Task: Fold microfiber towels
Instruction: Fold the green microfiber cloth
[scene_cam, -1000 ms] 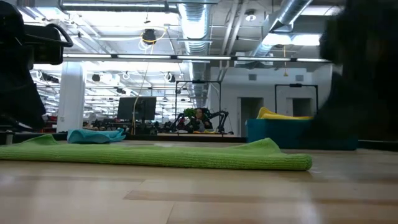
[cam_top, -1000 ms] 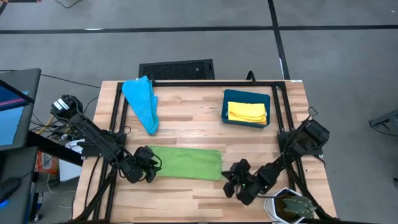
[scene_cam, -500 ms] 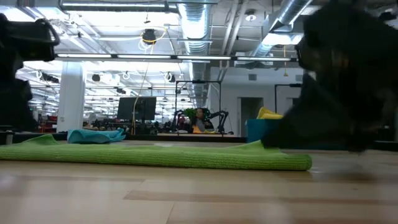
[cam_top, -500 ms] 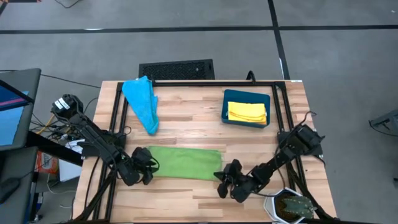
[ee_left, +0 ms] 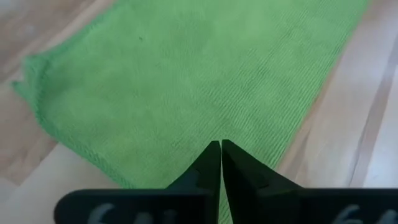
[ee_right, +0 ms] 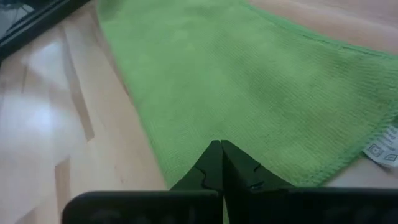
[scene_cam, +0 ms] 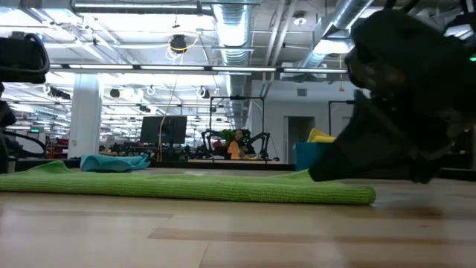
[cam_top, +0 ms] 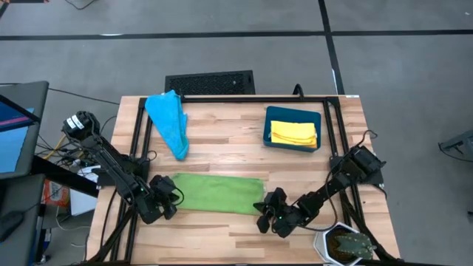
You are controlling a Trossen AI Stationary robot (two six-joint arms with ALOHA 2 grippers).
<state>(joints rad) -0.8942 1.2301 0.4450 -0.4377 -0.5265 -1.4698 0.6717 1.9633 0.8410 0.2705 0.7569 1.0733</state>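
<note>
High view, green towel (cam_top: 219, 193) between both tools, jaws shut

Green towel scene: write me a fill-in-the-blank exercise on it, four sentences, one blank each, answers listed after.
1. The towel lying flat between the two hands is ____.
2. The yellow towel lies inside the dark teal ____.
3. The left hand and the right hand each have their fingers ____ at an end of the green towel.
4. The crumpled towel near the table's far left corner is light ____.

Missing words: green; bin; shut; blue
</note>
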